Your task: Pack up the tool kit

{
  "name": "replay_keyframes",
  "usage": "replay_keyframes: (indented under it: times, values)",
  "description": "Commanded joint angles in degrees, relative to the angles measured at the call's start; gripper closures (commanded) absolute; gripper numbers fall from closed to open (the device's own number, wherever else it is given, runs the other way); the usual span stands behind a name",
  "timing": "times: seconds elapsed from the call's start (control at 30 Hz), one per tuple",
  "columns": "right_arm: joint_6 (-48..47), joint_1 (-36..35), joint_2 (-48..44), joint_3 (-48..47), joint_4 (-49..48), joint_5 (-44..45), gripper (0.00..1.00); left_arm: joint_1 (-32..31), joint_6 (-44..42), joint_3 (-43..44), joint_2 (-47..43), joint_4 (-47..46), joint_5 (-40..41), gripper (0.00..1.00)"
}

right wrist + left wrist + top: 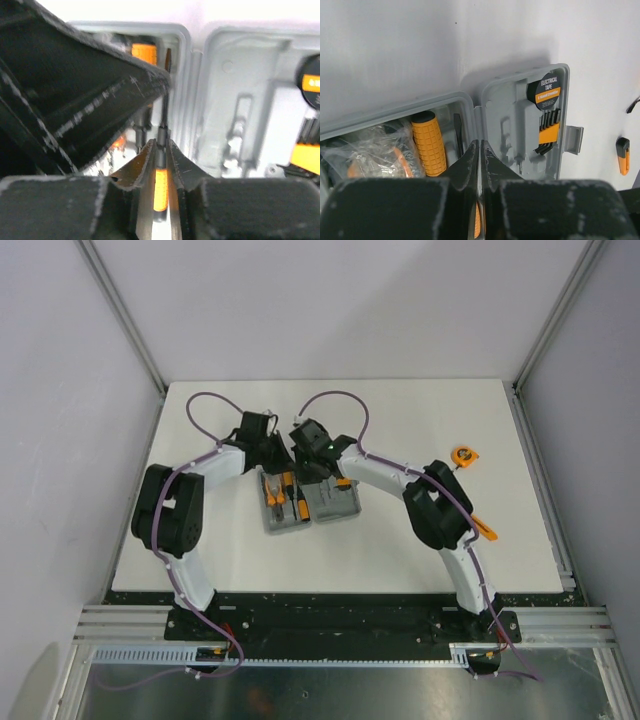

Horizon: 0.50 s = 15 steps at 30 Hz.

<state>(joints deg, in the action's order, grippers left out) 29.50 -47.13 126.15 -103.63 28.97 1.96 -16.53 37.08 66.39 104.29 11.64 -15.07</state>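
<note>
**1. Top view.** Pos.: tool kit case (335, 505) lies open and flat at ctr of table (420, 560). L half is loaded w/ orange tools, R half is mostly bare grey. Both arms reach in over its far edge. The tape measure (463, 454) sits well apart, far right. An orange tool (484, 529) lies right of the case, beside the R arm's elbow. Jaw state is not readable from here.

**2. L wrist view.** On the left gripper (480, 150) the fingertips are together, over the hinge line. An orange sliver shows in the slit lower down; cannot tell what it is or whether it is pinched. This view shows the contents:
- L half: ribbed orange handle (429, 145) and clear plastic bag (367, 150).
- R half: electrical tape roll (545, 91) and hex key set (547, 131).
- R edge: latch (573, 140).

**3. R wrist view.** The right gripper (160, 147) is nearly shut over a screwdriver (160, 192). The orange handle shows between the fingers, and the black shaft points away into the L half, just beside the hinge. The dark bulk at left is the other gripper, close alongside. No other view shows this gap.
</note>
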Motion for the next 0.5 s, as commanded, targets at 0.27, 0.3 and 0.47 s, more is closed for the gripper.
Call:
replay_keyframes:
  times: [0.27,0.3,0.47]
  values:
    - [1.8,-2.9,-7.7,9.1,-1.6,0.8,0.76,-1.0,-2.0,0.0,1.7,-0.1,4.0,0.96]
    - [1.5,-3.1,-7.7,9.1,-1.7,0.5,0.76,-1.1,-2.0,0.2,2.0,-0.1,4.1,0.96]
    - [1.5,-3.5,-7.3,9.2,-1.9,0.1,0.76,-1.2,-2.2,1.7,3.7,0.5,5.5,0.96]
